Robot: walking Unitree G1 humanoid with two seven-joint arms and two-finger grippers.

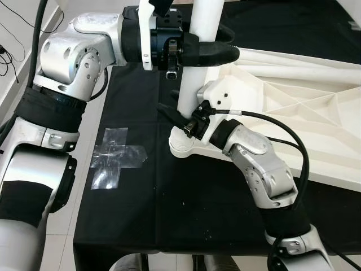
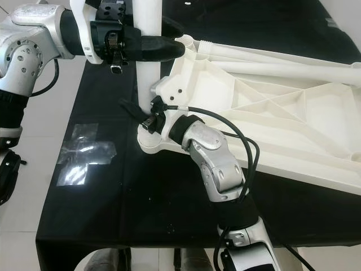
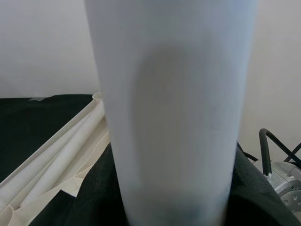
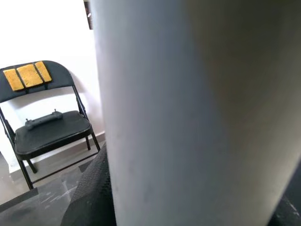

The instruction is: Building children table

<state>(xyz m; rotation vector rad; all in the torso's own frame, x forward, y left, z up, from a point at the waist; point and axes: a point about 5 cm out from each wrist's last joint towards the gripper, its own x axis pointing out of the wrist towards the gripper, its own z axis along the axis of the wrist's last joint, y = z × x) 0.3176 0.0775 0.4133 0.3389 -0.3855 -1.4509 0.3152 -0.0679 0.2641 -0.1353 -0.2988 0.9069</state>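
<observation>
A white plastic table top (image 1: 293, 107) lies upside down on the black cloth, its ribbed underside facing up. A white round leg (image 1: 194, 73) stands upright at its near left corner, its lower end at the corner socket. My left gripper (image 1: 217, 48) is shut on the leg high up, black fingers (image 1: 220, 53) wrapped round it. My right gripper (image 1: 176, 117) is shut on the leg low down, just above the socket. Both wrist views look straight onto the white leg (image 3: 171, 108) (image 4: 197, 113) from very close.
The black cloth (image 1: 186, 203) covers a low surface, with pale tiled floor (image 1: 62, 231) to the left. A clear tape cross (image 1: 115, 155) sits at the cloth's left edge. Another white leg (image 2: 271, 69) lies on the table top. A black folding chair (image 4: 42, 122) stands by the wall.
</observation>
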